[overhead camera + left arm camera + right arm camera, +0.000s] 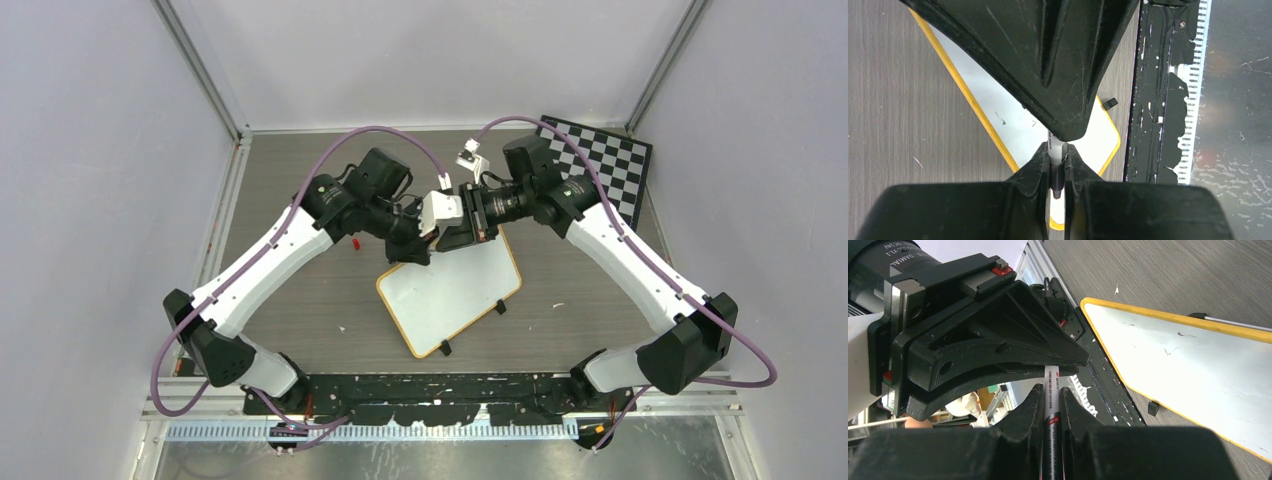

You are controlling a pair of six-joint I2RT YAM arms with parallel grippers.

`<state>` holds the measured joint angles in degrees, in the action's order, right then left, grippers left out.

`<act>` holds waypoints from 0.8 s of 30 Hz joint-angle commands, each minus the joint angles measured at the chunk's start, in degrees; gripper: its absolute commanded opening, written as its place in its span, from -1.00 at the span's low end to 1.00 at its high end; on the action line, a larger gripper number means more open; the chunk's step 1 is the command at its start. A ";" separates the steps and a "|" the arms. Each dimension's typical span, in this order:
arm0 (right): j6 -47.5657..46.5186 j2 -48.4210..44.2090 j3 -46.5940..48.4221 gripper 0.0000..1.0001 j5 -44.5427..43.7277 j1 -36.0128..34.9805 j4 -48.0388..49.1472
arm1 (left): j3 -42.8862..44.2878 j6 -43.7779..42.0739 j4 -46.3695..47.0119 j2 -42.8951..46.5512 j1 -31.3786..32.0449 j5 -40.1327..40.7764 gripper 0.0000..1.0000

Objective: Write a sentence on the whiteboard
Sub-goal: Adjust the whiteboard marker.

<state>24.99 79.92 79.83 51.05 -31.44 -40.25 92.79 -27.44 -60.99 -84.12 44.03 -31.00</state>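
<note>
The whiteboard lies tilted on the table, white with an orange rim; it also shows in the left wrist view and the right wrist view. It bears only a few faint specks; no red sentence shows. My two grippers meet tip to tip above the middle of its far edge. My left gripper is shut on the dark tapered end of a white marker. My right gripper is shut on the same marker's printed barrel. In the top view the marker is hidden between the fingers.
A small red piece lies on the table left of the left gripper. The black-and-white checkered board stands at the back right. The whiteboard's black feet stick out at its near edge. Grey walls enclose the table.
</note>
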 commanded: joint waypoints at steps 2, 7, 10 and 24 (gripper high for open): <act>-2.10 0.32 3.46 -0.99 0.38 -0.95 -1.03 | 3.25 2.07 2.05 -0.79 0.35 -0.47 -0.78; -6.12 -0.34 4.90 -0.99 -0.69 0.73 -4.51 | 5.86 0.60 -6.03 -0.55 -1.64 -5.83 0.34; -9.13 -1.32 4.70 -0.99 -0.56 2.82 -7.06 | 3.48 4.53 -4.58 2.54 -8.96 -12.82 0.72; -28.28 -5.25 16.28 -0.99 -21.15 11.84 -21.94 | -16.10 26.24 12.13 20.76 -31.74 -7.99 0.99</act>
<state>-0.05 77.03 92.60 37.12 -21.43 -60.73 79.37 -4.38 -53.15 -66.19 14.02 -39.03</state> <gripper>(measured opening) 0.183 0.996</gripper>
